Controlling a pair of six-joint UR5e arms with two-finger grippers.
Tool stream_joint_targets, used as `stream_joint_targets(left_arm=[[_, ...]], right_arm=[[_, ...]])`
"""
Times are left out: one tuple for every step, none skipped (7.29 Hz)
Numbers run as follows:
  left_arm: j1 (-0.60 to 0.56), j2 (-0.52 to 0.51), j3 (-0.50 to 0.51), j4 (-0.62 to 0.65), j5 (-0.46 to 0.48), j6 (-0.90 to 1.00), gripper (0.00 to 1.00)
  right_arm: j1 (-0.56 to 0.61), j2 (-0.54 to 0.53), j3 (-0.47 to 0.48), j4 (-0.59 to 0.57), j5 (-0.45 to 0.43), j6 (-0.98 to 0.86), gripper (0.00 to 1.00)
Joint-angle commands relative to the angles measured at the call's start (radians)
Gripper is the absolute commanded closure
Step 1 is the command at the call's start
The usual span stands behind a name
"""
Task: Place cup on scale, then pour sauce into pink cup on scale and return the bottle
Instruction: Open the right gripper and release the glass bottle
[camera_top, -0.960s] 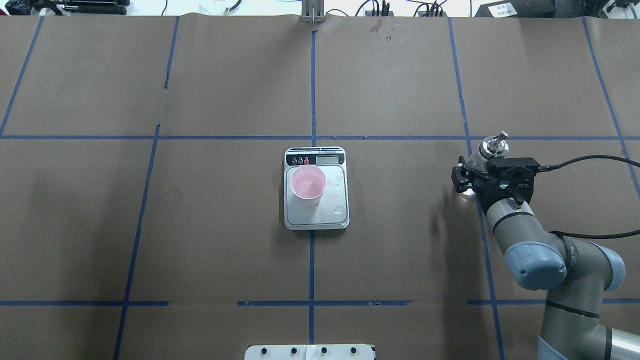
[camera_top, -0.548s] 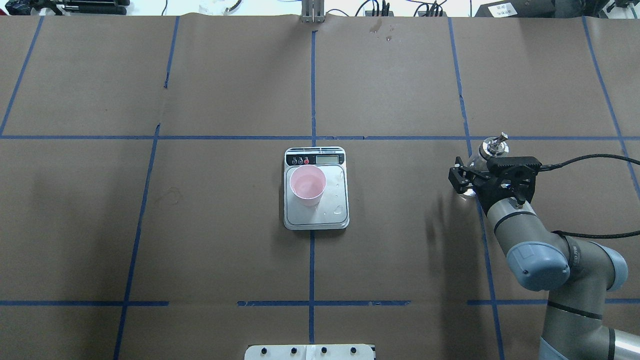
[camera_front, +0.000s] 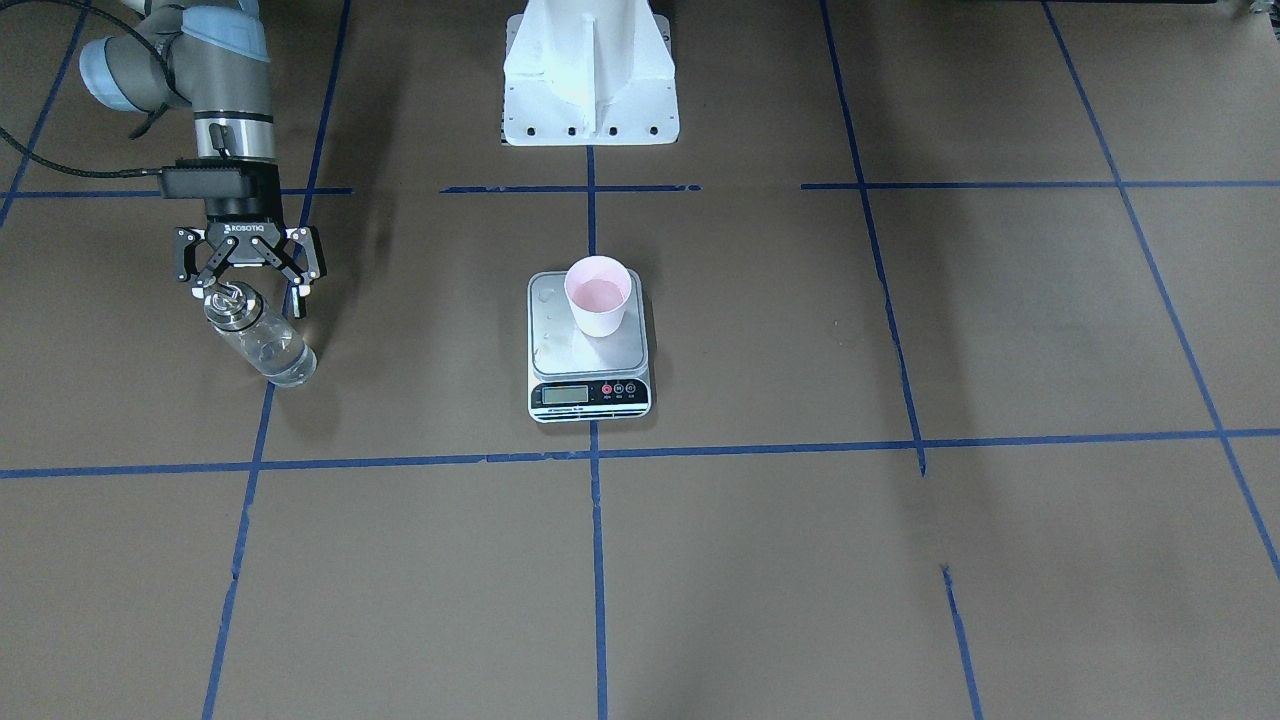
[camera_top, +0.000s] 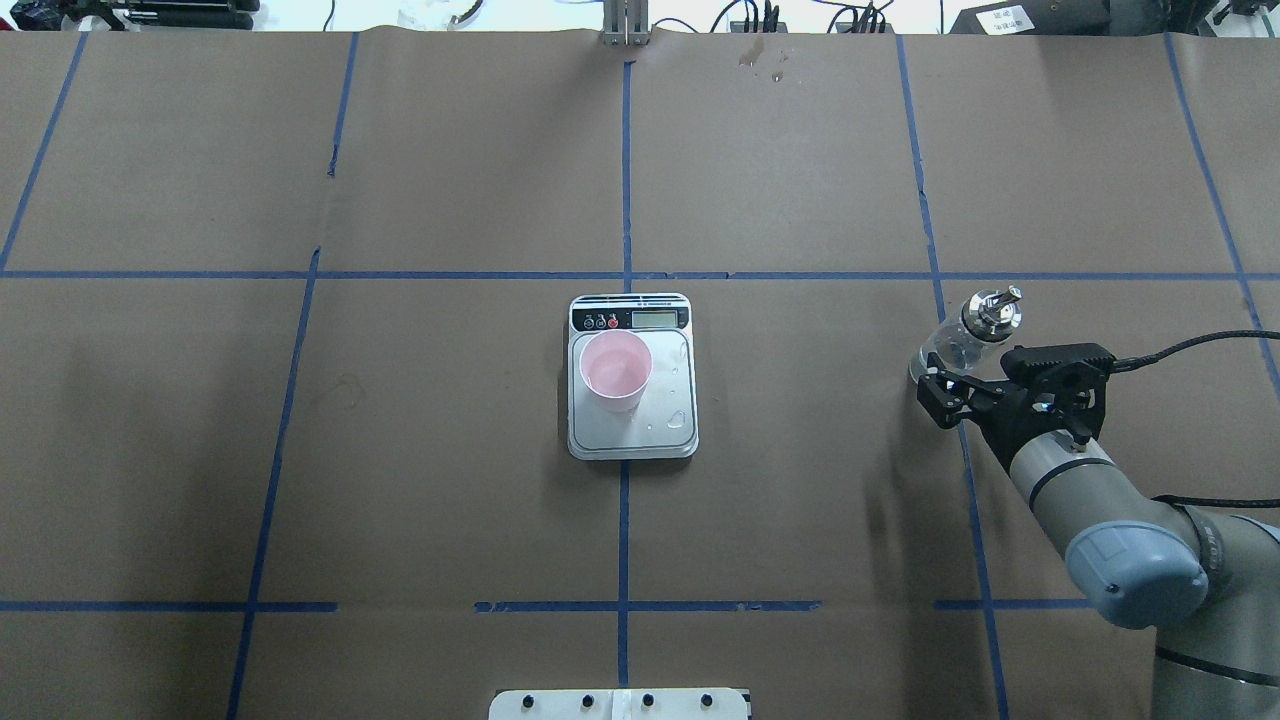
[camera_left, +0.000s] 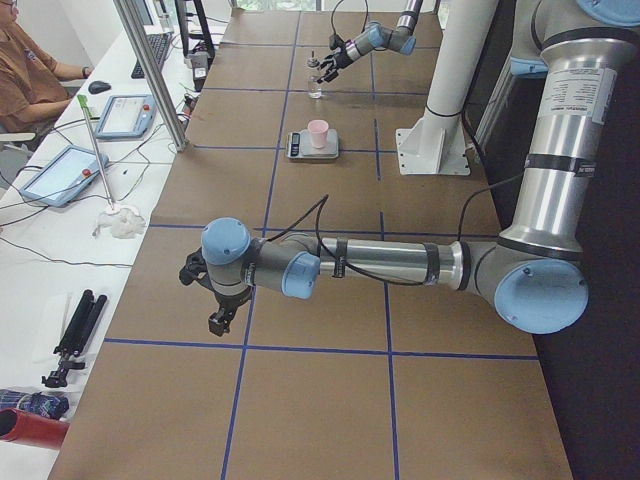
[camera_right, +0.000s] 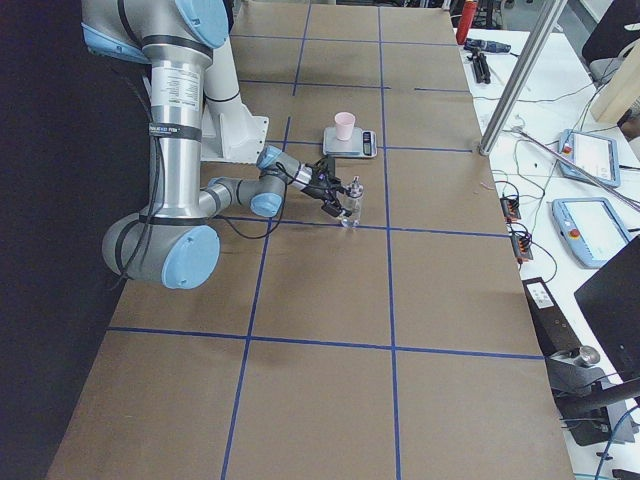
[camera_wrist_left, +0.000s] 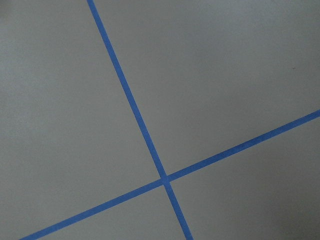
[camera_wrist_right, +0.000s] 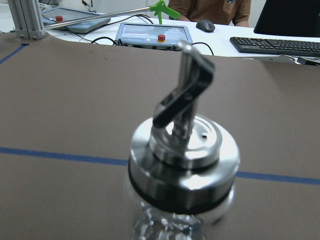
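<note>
The pink cup stands on the scale, on the left part of its silver platform; it also shows in the front view. The clear glass bottle with its metal spout stands on the table at the right, clear sauce inside. My right gripper is open and empty, still right at the bottle's top, jaws spread wide in the front view. The right wrist view shows the bottle's collar close up. My left gripper hovers far off, open.
Water drops lie on the scale's platform. The white robot base stands at the table's near edge. Blue tape lines cross the brown table cover. Tablets and a keyboard sit on the operators' desk beyond the far edge.
My right gripper has let go of the bottle and drawn back toward the robot. The bottle stays standing on the table. Cup and scale have not moved.
</note>
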Motion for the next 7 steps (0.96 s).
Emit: stream_joint_targets(left_arm=[[-0.002,0.002,0.000,0.000,0.000,0.000,0.00],[0.000,0.002,0.000,0.000,0.000,0.000,0.00],[0.000,0.002,-0.003,0.000,0.000,0.000,0.00],[-0.002,0.003,-0.005,0.000,-0.002,0.000,0.00],[-0.002,0.003,-0.006,0.000,0.000,0.000,0.00],[-0.002,0.003,-0.006,0.000,0.000,0.002,0.00],[-0.002,0.006,-0.008,0.000,0.000,0.002,0.00]], right_arm=[[-0.019,-0.137,0.195,-0.127,0.121,0.014,0.00],[-0.033,-0.140,0.268,-0.272,0.128,0.028,0.00],[-0.035,-0.140,0.390,-0.497,0.183,0.028,0.00],[-0.033,-0.117,0.554,-0.788,0.282,0.028,0.00],[0.002,-0.008,0.604,-0.967,0.361,0.025,0.00],[0.101,0.157,0.600,-1.139,0.503,-0.004,0.00],[0.160,0.315,0.592,-1.301,0.582,-0.088,0.00]])
